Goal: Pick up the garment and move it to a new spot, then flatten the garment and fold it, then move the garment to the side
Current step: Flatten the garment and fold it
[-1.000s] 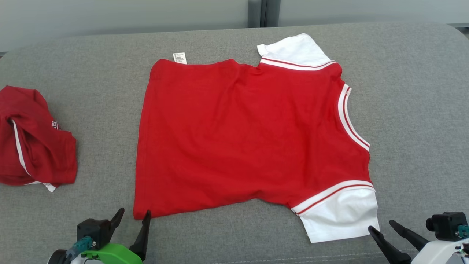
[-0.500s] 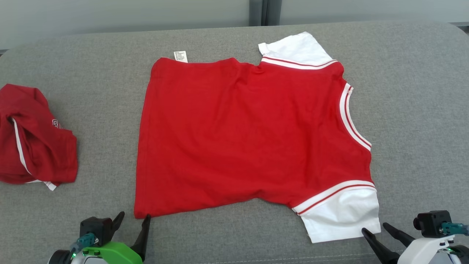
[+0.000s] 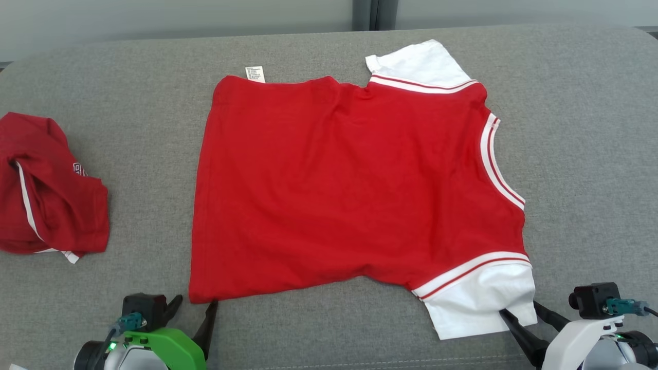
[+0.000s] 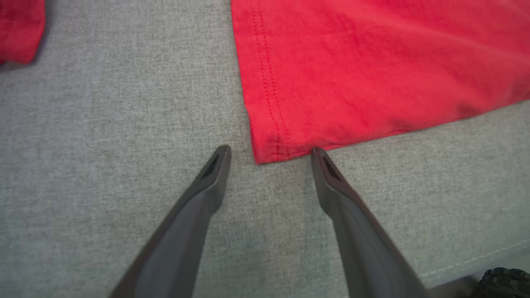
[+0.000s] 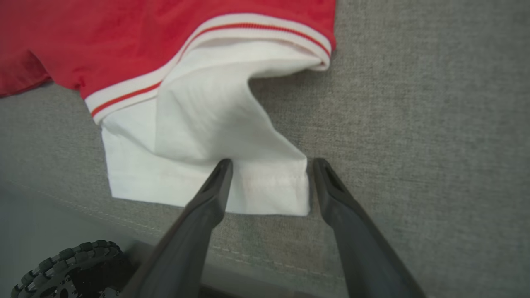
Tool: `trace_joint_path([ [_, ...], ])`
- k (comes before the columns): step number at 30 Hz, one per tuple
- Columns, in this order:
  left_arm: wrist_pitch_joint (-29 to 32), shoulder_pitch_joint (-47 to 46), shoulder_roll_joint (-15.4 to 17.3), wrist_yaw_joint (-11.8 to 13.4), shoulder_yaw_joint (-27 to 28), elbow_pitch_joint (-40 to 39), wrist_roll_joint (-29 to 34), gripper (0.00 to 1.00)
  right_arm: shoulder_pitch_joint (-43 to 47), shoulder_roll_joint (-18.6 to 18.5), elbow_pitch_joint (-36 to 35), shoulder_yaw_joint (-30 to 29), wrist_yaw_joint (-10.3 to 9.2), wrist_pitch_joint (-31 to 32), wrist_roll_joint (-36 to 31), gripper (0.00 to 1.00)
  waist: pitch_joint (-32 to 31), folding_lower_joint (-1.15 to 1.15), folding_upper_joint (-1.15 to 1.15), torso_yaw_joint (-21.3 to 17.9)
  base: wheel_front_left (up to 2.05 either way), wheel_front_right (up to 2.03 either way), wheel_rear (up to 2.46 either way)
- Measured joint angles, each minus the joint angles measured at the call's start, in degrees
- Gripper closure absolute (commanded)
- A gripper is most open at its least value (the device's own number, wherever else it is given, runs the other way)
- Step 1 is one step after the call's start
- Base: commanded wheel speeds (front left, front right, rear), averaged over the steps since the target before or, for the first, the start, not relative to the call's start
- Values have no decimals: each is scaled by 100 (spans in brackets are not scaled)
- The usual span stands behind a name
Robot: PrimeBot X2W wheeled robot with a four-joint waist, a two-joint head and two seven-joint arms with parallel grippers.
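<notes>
**Head view:** the garment (image 3: 354, 185), a red shirt with white sleeves, lies spread flat in the middle of the grey bench (image 3: 591, 128), collar to the right. A crumpled red garment (image 3: 51, 190) sits well apart at the left. The left gripper (image 3: 195, 303) is at the near-left hem corner (image 3: 198, 294). The right gripper (image 3: 519, 308) is at the near sleeve (image 3: 478, 298). Both stand open, holding nothing.

**Left wrist view:** the spread fingers straddle the hem corner, and one tip touches its edge.

**Right wrist view:** one finger lies over the sleeve's cuff and the other sits just beyond its edge. The sleeve is buckled into a ridge.

**Risk, as I judge it:** closing here may catch only the top layer or pinch the bench cover. The buckled sleeve could also get folded in crooked.

**Count:** two garments, two grippers, two white sleeves, one label (image 3: 255, 73).
</notes>
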Motion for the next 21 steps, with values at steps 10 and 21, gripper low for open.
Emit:
trace_joint_path([
  [10,7,-249,-64,-57,21,183,0,59,-191,108,194,59,109,15,2,100,70,0,0,-20,0,0,0],
  [21,-2,-329,-108,-143,12,324,-59,100,-276,220,331,116,379,77,278,100,47,0,0,-30,0,0,0],
])
